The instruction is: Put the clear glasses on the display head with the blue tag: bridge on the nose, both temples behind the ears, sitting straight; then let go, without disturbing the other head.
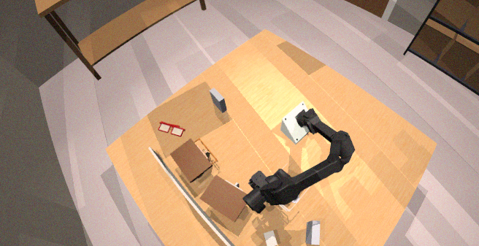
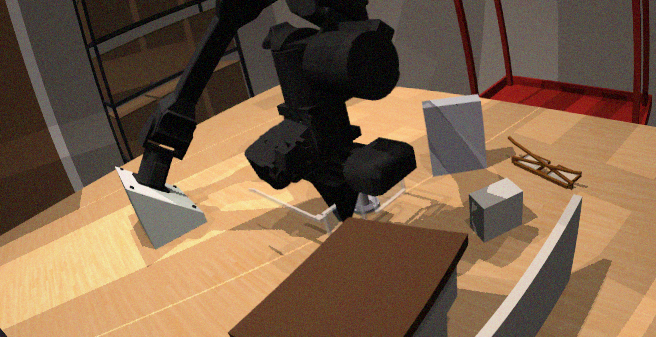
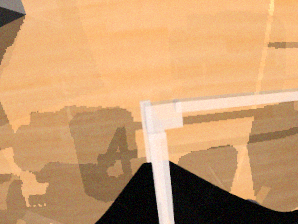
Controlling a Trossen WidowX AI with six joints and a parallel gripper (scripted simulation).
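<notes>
The clear glasses hang in my gripper, which is shut on their front frame. In the wrist view a corner shows, with one temple running right. In the exterior view the temples spread left and right, above the table. In the top view the arm hides most of them. One display head, under a brown top, is close beside the gripper. The other head has a brown top and orange glasses at its front. No blue tag can be made out.
Red glasses lie at the left. Brown glasses lie at the right in the exterior view. Grey blocks stand around. A long pale panel runs behind the heads. The arm rises from a pale wedge.
</notes>
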